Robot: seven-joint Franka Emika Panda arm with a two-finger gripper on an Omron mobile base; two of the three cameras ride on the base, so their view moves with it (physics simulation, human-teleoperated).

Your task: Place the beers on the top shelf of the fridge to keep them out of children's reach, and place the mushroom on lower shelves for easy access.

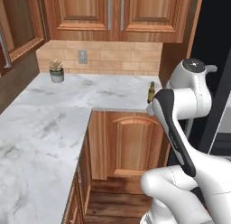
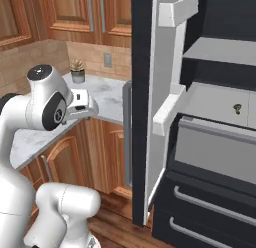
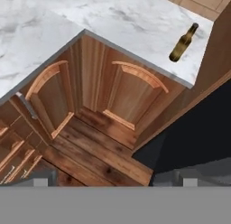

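White arm links fill the near foreground of both base views, rising beside the open fridge [image 2: 210, 117]. From the hand view the gripper [image 3: 103, 180] looks down past the corner of the marble surface [image 3: 54, 24] toward the wooden floor [image 3: 94, 151] and the cabinet doors [image 3: 131, 94] below; its two dark tips stand as far apart as they go, with nothing between them.

One beer [image 3: 183, 42] stands upright on the surface near its right end, close to the edge and just beside the wooden side panel next to the fridge. In the left base view the same bottle [image 1: 151, 92] shows partly behind the arm. I can make out just this one bottle.

Inside the fridge, the mushroom [image 2: 237, 108] sits on a lower shelf [image 2: 210, 99], well beneath the top shelf [image 2: 225, 49]. The fridge door [image 2: 160, 92] stands swung open, its white inner bins facing the shelves.

A small potted plant [image 1: 56, 70] rests at the back of the surface by the tiled wall.
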